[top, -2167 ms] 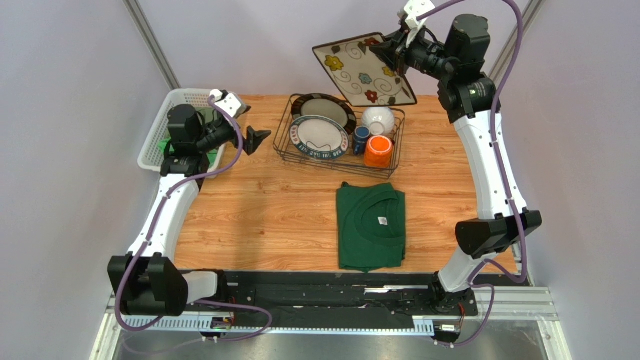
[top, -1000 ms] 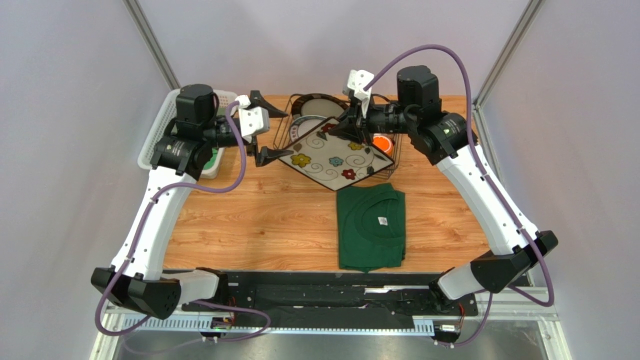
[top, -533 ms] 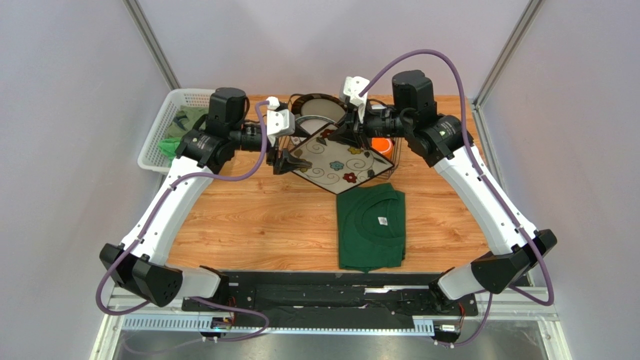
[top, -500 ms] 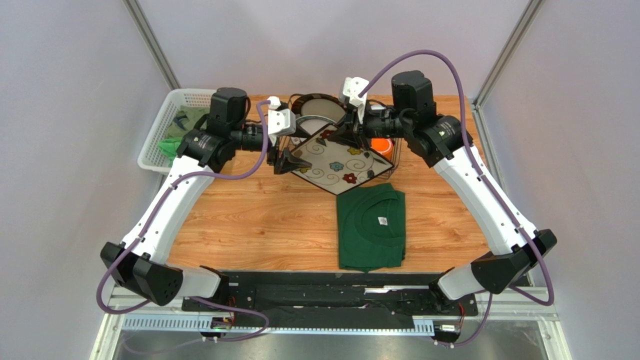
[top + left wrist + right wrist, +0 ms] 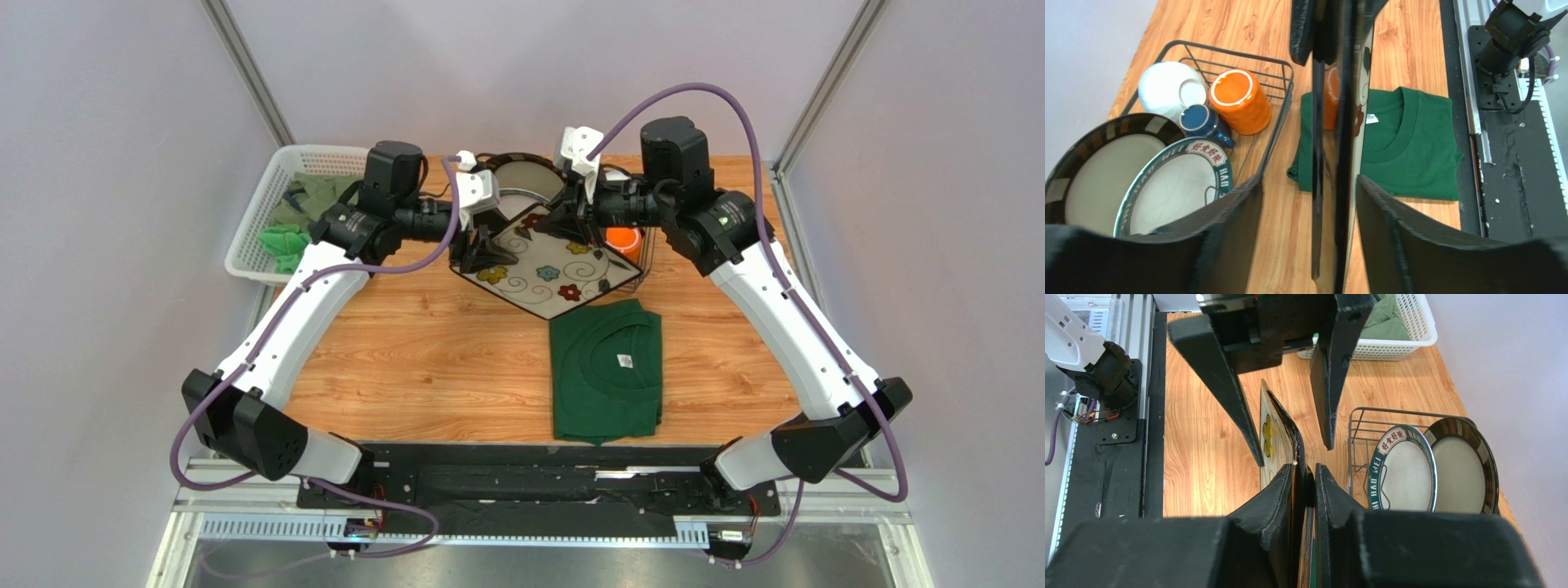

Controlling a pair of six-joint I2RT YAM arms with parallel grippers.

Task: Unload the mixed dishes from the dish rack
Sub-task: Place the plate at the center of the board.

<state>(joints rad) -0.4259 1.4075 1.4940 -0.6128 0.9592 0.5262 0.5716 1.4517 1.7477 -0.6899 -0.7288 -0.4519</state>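
Two grippers were at one dish, and the step in hand looked like a mid-air handover of the square white flower-patterned plate (image 5: 546,263). The right gripper (image 5: 1306,471) was clamped narrowly on one edge of the plate, holding it tilted above the table (image 5: 417,355), just in front of the dish rack (image 5: 1281,67) and clear of its wires. The left gripper (image 5: 1309,184) straddled the opposite edge. Its jaws stood apart, one on each side, and the left wrist view showed a gap between each finger and the plate, so it was not gripping.

The next move probably called for the left jaws to pinch firmly onto the rim before the right let go, since a thin glazed edge could slip or swing if released early. The plate would then need a free spot on the table, away from the folded green shirt (image 5: 605,368).

Most of the unloading was not yet done: two round dark-rimmed plates (image 5: 1177,190), the white bowl (image 5: 1171,86), the dark blue mug (image 5: 1201,119) and the orange mug (image 5: 1238,101) sat in the rack
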